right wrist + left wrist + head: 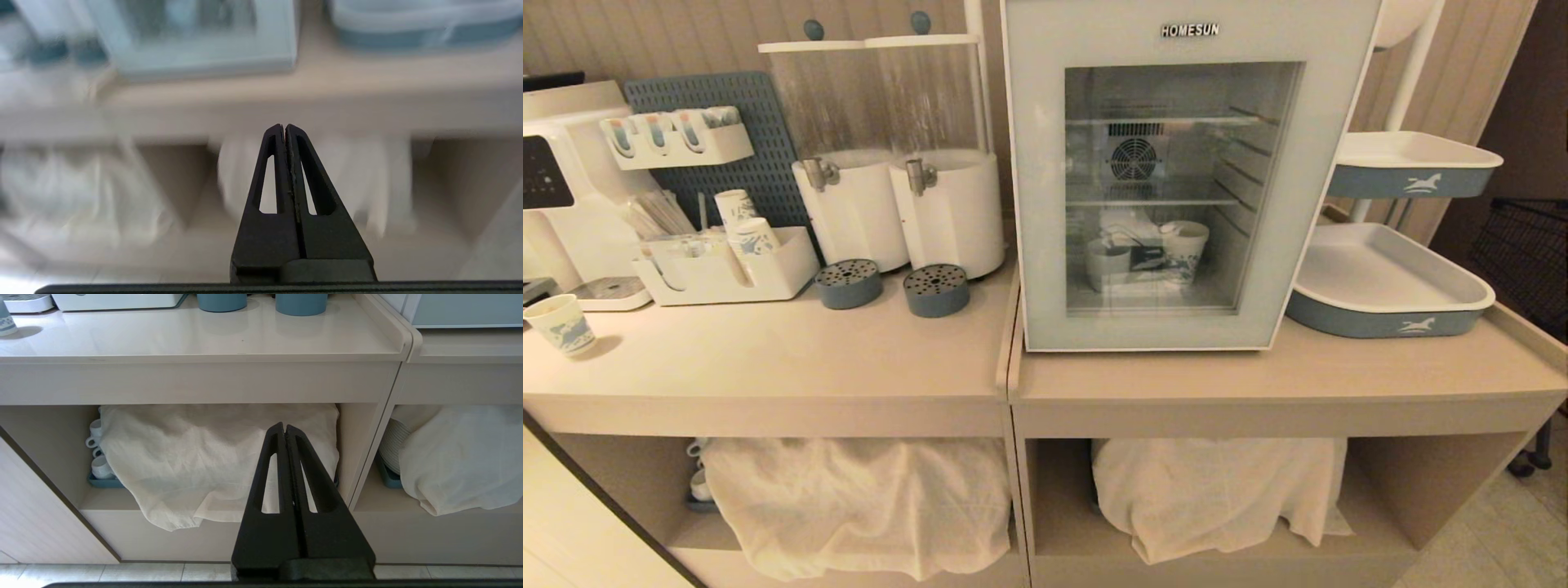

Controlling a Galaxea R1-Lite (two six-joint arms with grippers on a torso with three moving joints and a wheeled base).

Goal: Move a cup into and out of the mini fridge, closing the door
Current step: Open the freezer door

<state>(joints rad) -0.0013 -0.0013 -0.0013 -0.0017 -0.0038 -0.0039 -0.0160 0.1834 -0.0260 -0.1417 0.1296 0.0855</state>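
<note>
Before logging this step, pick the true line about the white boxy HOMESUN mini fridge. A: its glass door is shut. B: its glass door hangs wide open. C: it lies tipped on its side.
A: the glass door sits flush across the upright white mini fridge, with cups visible behind the pane.

The mini fridge [1147, 175] stands at the back of the counter [1258, 371], toward twelve o'clock, its door [1045, 204] shut and facing six o'clock. Inside, on the bottom level, the cup [1107, 263] sits at nine o'clock of a paper cup [1184, 249]. At three o'clock of the fridge a tray [1388, 286] rests on the counter, with a second tray [1413, 163] above it. At nine o'clock of the fridge stand two drink dispensers [894, 155] side by side, a drip cup [849, 283] before each. Farther toward nine o'clock lies an organiser box [727, 265], and a lone paper cup [560, 322] stands at the far edge. Under the counter, cloths [858, 498] cover the shelf contents.
</note>
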